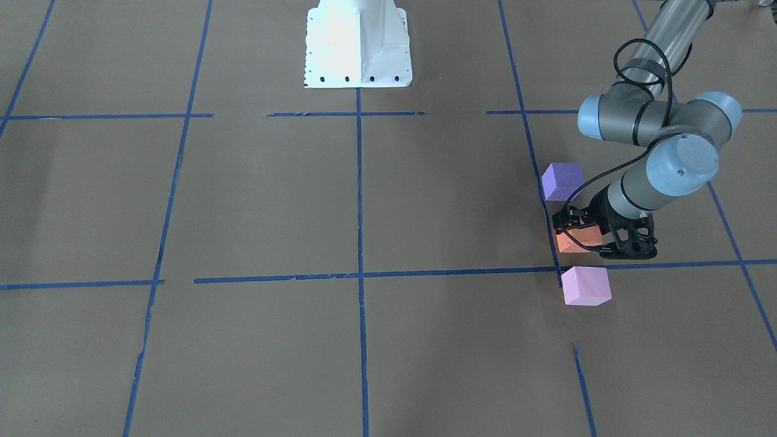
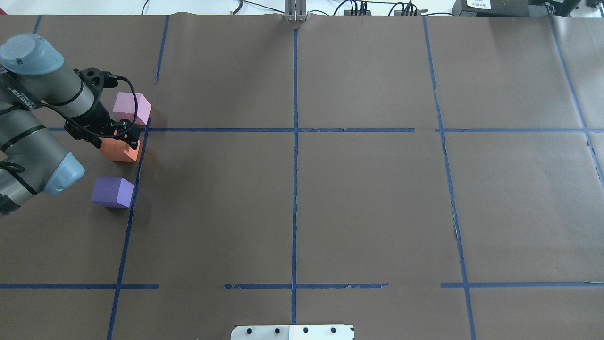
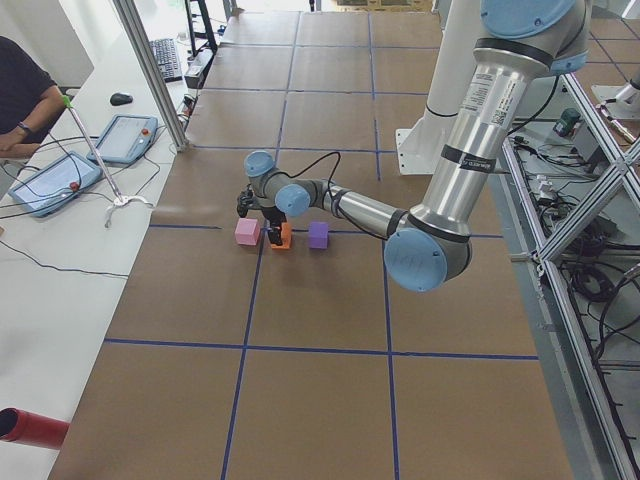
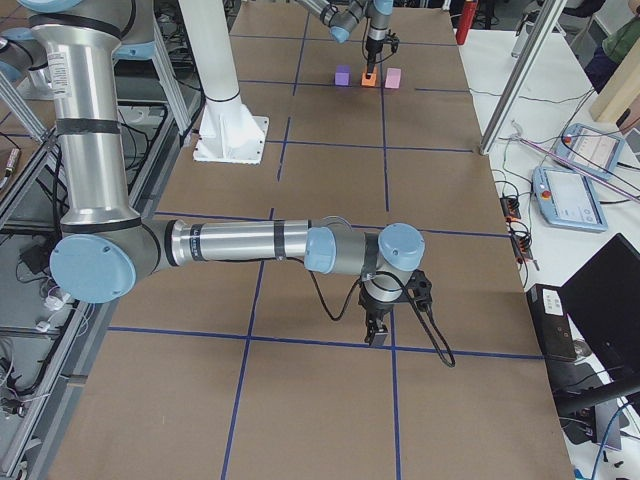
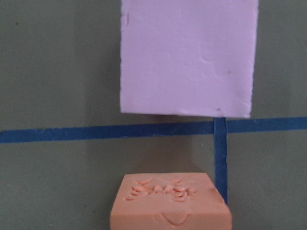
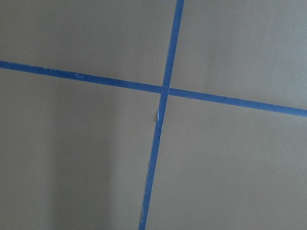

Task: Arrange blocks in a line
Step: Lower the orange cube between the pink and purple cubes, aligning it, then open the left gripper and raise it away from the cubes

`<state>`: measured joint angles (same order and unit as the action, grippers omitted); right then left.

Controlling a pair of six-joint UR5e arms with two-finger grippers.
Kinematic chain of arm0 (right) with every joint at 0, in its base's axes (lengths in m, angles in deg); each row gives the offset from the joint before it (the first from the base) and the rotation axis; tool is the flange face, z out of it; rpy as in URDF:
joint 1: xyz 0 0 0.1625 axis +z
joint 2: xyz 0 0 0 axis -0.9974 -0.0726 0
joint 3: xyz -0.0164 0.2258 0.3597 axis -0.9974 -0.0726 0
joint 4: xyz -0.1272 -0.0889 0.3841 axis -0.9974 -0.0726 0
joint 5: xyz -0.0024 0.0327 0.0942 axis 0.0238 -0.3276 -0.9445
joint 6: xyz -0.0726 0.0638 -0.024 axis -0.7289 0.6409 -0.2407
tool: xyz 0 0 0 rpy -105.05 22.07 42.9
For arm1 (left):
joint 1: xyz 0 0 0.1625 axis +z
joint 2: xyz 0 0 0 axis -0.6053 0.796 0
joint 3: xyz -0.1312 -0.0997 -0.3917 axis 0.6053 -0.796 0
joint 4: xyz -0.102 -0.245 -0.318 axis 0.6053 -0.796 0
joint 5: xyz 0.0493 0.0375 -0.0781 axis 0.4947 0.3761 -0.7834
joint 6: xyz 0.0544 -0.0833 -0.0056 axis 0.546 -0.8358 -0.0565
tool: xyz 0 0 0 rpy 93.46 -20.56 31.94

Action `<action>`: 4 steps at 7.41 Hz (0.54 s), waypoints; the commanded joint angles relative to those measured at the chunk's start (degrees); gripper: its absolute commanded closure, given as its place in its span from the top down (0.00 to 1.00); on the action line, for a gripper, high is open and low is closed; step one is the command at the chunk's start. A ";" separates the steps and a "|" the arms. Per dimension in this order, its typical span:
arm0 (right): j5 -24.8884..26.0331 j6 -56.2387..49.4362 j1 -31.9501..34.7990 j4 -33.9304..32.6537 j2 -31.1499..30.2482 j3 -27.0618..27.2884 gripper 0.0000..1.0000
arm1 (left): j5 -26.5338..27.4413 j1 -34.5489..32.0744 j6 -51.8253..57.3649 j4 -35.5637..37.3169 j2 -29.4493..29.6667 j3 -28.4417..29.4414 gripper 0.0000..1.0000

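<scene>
Three blocks stand in a line along a blue tape strip (image 1: 549, 224): the violet-purple one (image 1: 562, 181), the orange one (image 1: 573, 244) in the middle, and the pale pink one (image 1: 585, 286). My left gripper (image 1: 584, 233) is down over the orange block (image 2: 118, 152), a finger on either side, open around it as it rests on the table. The left wrist view shows the orange block's dented top (image 5: 170, 201) low in the middle and the pink block (image 5: 187, 57) beyond a tape line. My right gripper (image 4: 378, 328) hangs low over a tape crossing, far from the blocks; I cannot tell whether it is open or shut.
The table is brown paper with a blue tape grid (image 2: 295, 130). The robot's white base plate (image 1: 358, 48) sits at the middle of its side. An operator's desk with tablets (image 3: 120, 140) runs along the far edge. Gaps between the blocks are about half a block wide.
</scene>
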<state>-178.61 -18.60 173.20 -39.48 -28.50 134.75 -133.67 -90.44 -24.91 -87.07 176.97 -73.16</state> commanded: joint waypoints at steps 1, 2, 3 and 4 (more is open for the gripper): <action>0.00 0.00 0.00 0.00 0.00 0.00 1.00 | -0.04 -1.81 -0.18 2.71 -1.32 -5.04 1.00; 0.00 0.00 0.00 0.00 0.00 0.00 1.00 | 0.04 -2.78 -0.09 3.94 -1.85 -7.33 1.00; 0.00 0.00 0.00 0.00 0.00 0.00 1.00 | 0.05 -4.19 0.17 5.60 -1.86 -8.40 1.00; 0.00 0.00 0.00 0.00 0.00 0.00 1.00 | 0.13 -4.98 0.09 7.45 -2.12 -10.49 1.00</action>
<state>-178.60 -18.60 173.20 -39.48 -28.50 134.75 -133.61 -94.14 -24.86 -81.83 175.17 -81.23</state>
